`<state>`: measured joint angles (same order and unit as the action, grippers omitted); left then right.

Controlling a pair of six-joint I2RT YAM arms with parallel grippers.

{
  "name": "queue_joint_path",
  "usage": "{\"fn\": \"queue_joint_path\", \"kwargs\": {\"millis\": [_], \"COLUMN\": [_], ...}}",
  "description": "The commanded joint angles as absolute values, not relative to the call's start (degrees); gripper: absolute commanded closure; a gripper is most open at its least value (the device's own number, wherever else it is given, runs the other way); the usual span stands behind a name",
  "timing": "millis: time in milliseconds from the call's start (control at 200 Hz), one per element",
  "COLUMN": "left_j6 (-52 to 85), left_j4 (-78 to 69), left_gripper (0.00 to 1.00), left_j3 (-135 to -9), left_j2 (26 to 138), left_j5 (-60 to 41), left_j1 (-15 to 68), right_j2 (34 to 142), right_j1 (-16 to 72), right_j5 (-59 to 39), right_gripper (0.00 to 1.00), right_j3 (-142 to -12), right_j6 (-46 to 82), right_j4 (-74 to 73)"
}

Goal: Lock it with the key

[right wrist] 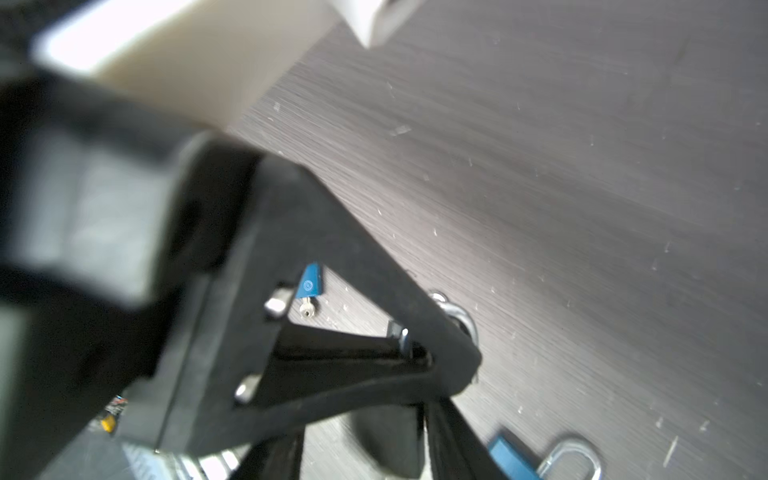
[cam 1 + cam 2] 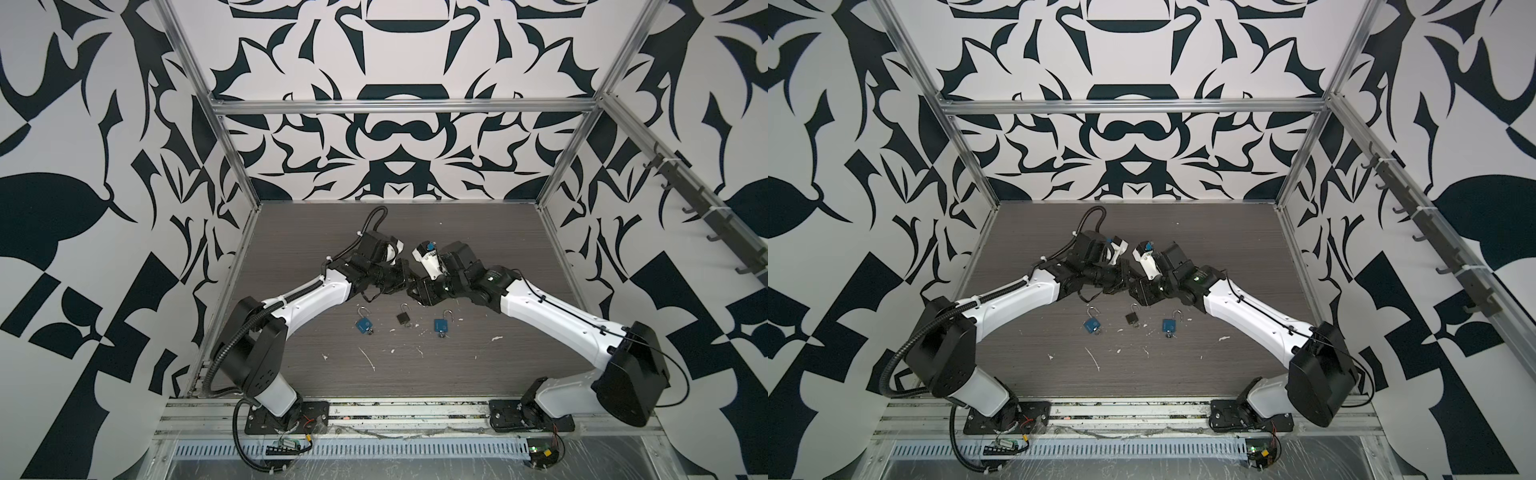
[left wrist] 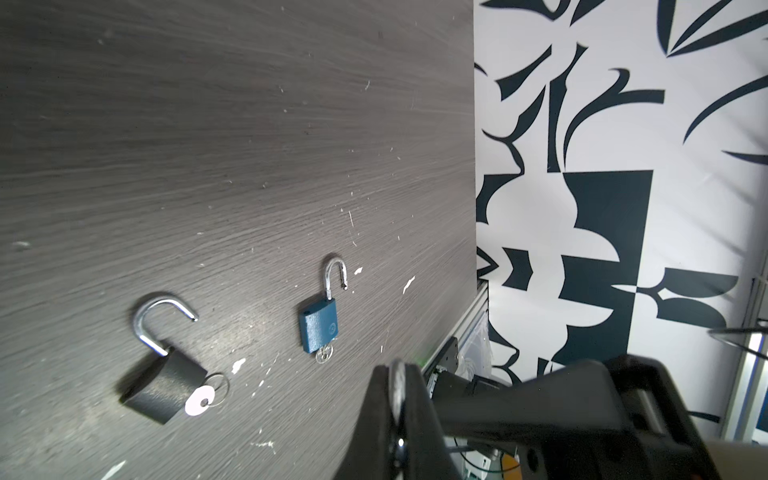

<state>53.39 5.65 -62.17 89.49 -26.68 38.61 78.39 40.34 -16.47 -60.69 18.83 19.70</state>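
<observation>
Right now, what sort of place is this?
Probably a lab robot test cell: left arm and right arm bolted to a rail beside a dark table, an aluminium frame with patterned walls, and open padlocks laid in a row.

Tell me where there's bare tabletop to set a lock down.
Free: far tabletop between left gripper, right gripper and back wall; near strip between front rail and the row of left blue padlock, black padlock, right blue padlock. Crowded: mid-table, that row, close by both grippers.
</observation>
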Motion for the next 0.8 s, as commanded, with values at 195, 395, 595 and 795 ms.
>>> {"fn": "queue_joint_path", "kwargs": {"millis": [195, 395, 595, 795], "left_j6": [71.25, 87.64, 92.96, 95.17], "left_j4": [-10.99, -11.32, -11.13, -15.51], "left_gripper": [1.00, 1.00, 1.00, 1.00], "left_j3": [-55.42, -53.45, -54.67, -54.96], "left_j2": [76.39, 67.39, 64.83, 66.99], "left_j5": [-14.71, -4.01, -4.84, -10.09], "left_j1": [37.18, 37.18, 36.80, 36.67], "right_j2": [67.57, 59.56, 64.50, 68.35], "right_j1": [39.03, 38.70, 32.29, 29.94], "right_j5": [-19.26, -9.68, -26.32, -32.82], "right_gripper": [0.32, 0.34, 0.41, 0.58], "right_j3": [-60.00, -55.04, -60.41, -61.66], "right_j6": [26.74, 20.23, 12.63, 17.01], "right_j4": [5.05, -5.21, -2.98, -9.18]}}
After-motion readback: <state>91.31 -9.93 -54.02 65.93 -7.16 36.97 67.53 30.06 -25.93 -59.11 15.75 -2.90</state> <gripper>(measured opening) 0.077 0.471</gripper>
